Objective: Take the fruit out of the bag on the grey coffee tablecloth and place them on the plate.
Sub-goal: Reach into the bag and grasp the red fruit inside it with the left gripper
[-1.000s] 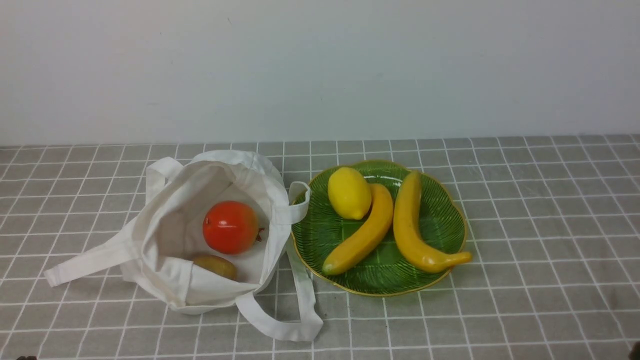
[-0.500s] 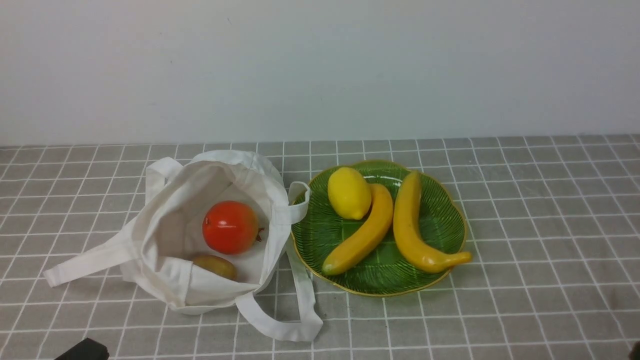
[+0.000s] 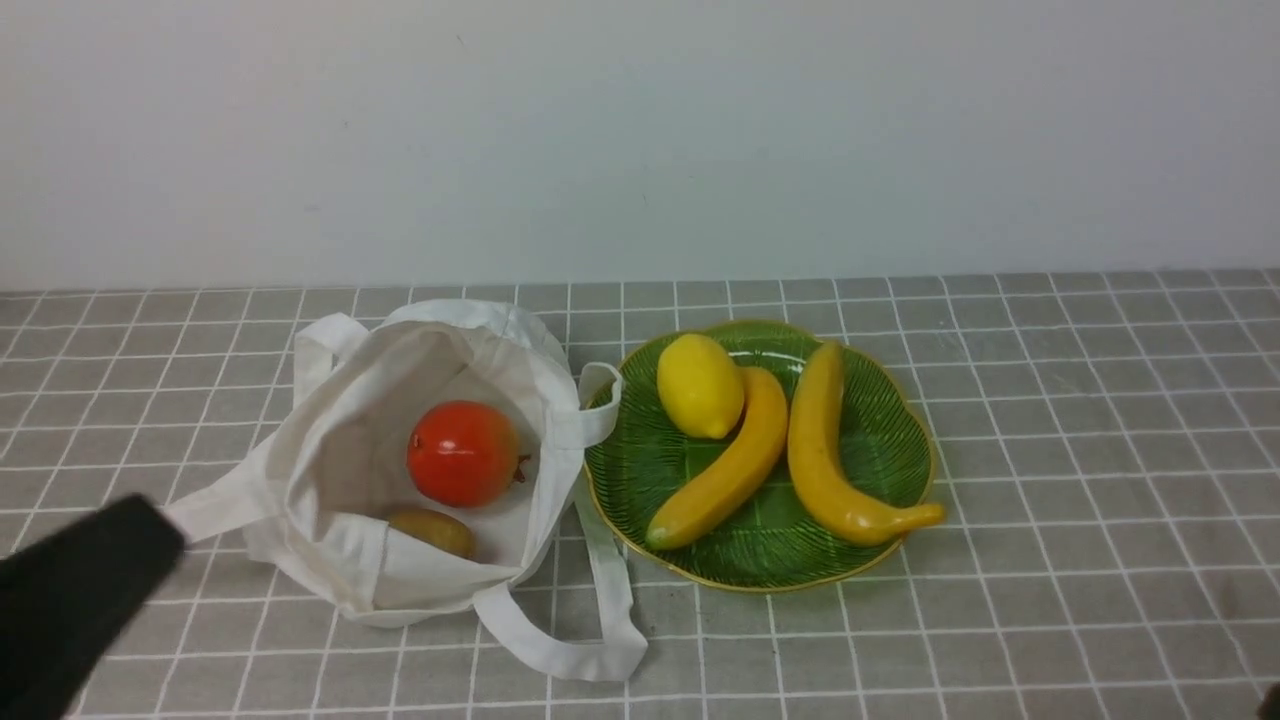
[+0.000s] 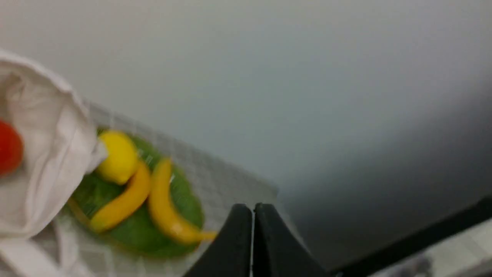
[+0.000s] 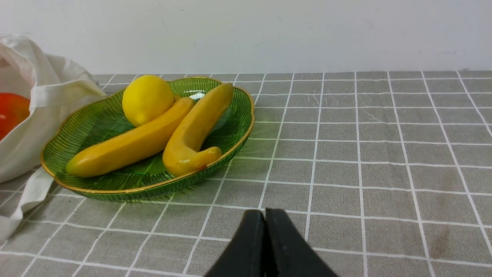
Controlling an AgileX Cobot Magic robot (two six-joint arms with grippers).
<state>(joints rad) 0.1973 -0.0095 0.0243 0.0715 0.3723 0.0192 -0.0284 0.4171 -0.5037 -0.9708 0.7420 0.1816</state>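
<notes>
**Left arm moves further into view; both fruits still bagged**

Change noted: the left arm [image 3: 75,595] now shows as a dark, blurred mass at 8 o'clock of the bag [image 3: 330,450], where a second ago only a small dark tip showed at the bottom edge of the view. This is judged to be an approach for the next pick.

The left pincer [image 4: 253,215] is clenched on nothing, as is the right pincer [image 5: 265,217] (each must part before any grasp).

The glossy, round red-orange fruit [image 3: 462,453] lies inside the soft white cloth bag. The smaller brown-olive fruit [image 3: 432,532] lies at its 7 o'clock, partly under a fold.

The ribbed, gold-rimmed green plate [image 3: 880,450] sits at the bag's 3 o'clock on the grey coffee tablecloth [image 3: 1080,450]. It carries a lemon [image 3: 699,386] and two bananas [image 3: 725,465].
</notes>
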